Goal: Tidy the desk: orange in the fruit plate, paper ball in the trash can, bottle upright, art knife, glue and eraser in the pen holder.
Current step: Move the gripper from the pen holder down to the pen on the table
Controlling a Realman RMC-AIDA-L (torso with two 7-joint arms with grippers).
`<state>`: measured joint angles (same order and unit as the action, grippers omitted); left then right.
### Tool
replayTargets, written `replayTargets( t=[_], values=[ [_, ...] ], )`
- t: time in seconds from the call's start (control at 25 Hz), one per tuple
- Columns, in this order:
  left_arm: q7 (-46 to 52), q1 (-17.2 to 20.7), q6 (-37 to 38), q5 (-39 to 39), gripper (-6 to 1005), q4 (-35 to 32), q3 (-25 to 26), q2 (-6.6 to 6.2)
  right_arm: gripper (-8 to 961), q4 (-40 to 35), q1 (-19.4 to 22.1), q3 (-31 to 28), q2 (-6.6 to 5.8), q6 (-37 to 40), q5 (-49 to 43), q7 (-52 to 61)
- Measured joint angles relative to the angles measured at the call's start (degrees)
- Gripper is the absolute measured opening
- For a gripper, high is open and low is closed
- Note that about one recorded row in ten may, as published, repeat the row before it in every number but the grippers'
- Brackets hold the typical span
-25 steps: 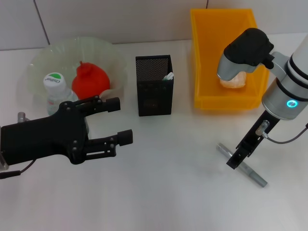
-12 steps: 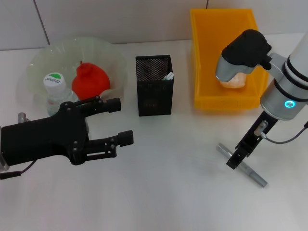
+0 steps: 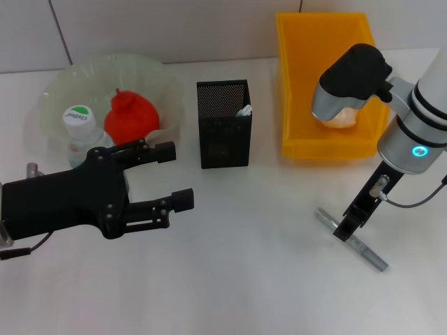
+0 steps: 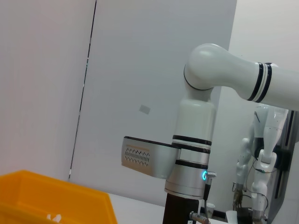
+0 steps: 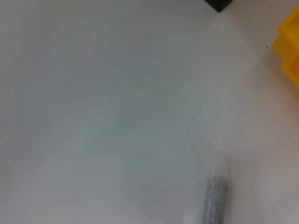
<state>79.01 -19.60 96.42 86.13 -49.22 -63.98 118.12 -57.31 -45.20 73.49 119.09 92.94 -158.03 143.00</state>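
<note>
Head view shows the right gripper (image 3: 347, 227) low over the knife (image 3: 351, 239) lying on the desk (image 3: 244, 279); its opening cannot be told. It should straddle the shaft squarely before closing. Left gripper (image 3: 171, 174) hovers wide open near the plate (image 3: 49, 98).

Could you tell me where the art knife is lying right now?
In the head view, the art knife lies flat on the desk's right side, in front of the orange bin, directly under the right gripper.
</note>
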Motion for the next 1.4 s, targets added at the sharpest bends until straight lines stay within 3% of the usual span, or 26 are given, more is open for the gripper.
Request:
replayTargets(
  t=[0.2, 1.4],
  values=[
    [0.0, 0.0, 0.0, 0.0, 802, 0.0, 0.0, 0.0, 505, 0.13, -0.03, 0.28, 0.08, -0.42, 0.0, 0.0],
    [0.0, -0.25, -0.27, 0.0, 802, 0.0, 0.0, 0.0, 472, 1.93, -1.31, 3.3, 0.18, -2.79, 0.28, 0.24]
  ],
)
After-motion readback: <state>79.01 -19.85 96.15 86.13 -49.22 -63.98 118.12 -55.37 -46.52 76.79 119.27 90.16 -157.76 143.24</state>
